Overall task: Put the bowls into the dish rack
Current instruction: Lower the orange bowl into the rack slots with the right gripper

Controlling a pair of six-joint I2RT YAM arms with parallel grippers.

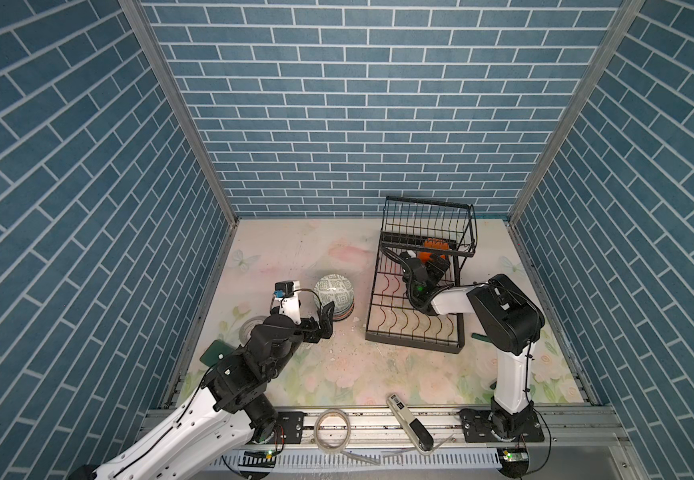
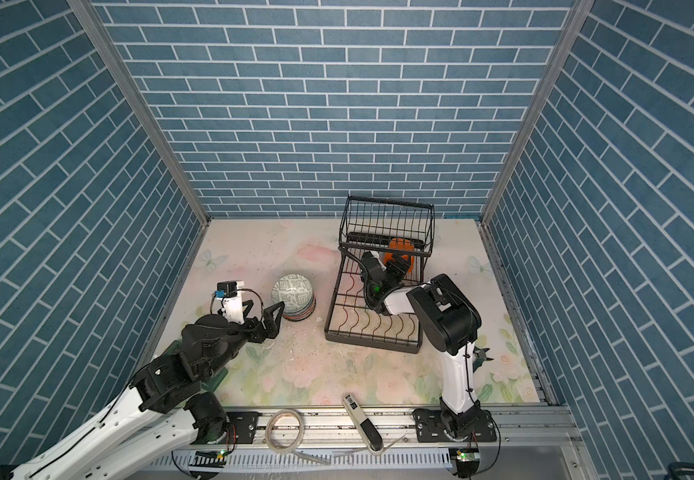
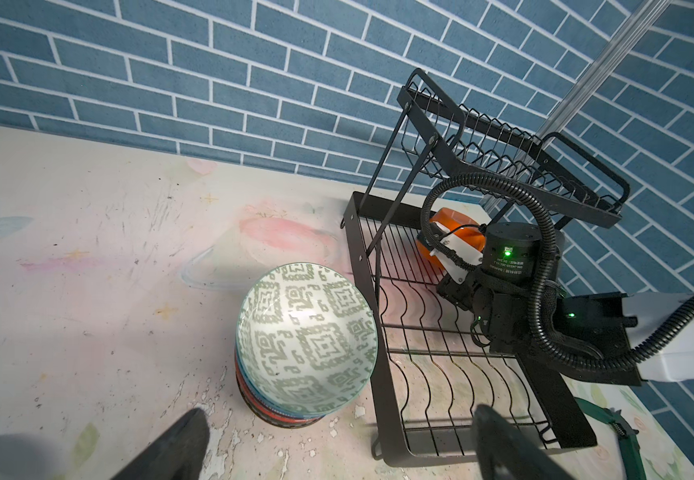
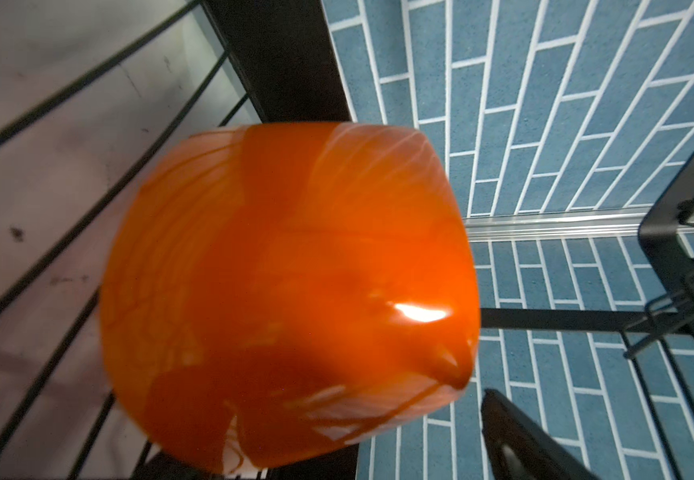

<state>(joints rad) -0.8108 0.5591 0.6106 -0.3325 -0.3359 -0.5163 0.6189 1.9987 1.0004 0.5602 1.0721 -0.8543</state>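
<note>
A stack of several patterned bowls (image 1: 334,297) (image 2: 293,297) (image 3: 308,336), pale green on top, stands on the table left of the black wire dish rack (image 1: 414,347) (image 2: 372,343) (image 3: 378,374). My left gripper (image 1: 315,311) (image 2: 263,309) (image 3: 341,415) hovers open just in front of the stack, holding nothing. Under the raised basket at the rack's far end, an orange plastic bowl (image 1: 434,245) (image 2: 399,247) (image 3: 457,228) (image 4: 287,291) stands on edge. My right gripper (image 1: 430,266) (image 2: 387,266) is at it. One finger (image 4: 515,440) stands clear of the bowl; the other is hidden.
A tape roll ring (image 1: 333,428) and a white-and-black tool (image 1: 409,424) lie on the front rail. A clear ring (image 1: 252,326) and a green object (image 1: 214,353) sit by the left arm. Another green item (image 1: 480,338) lies right of the rack.
</note>
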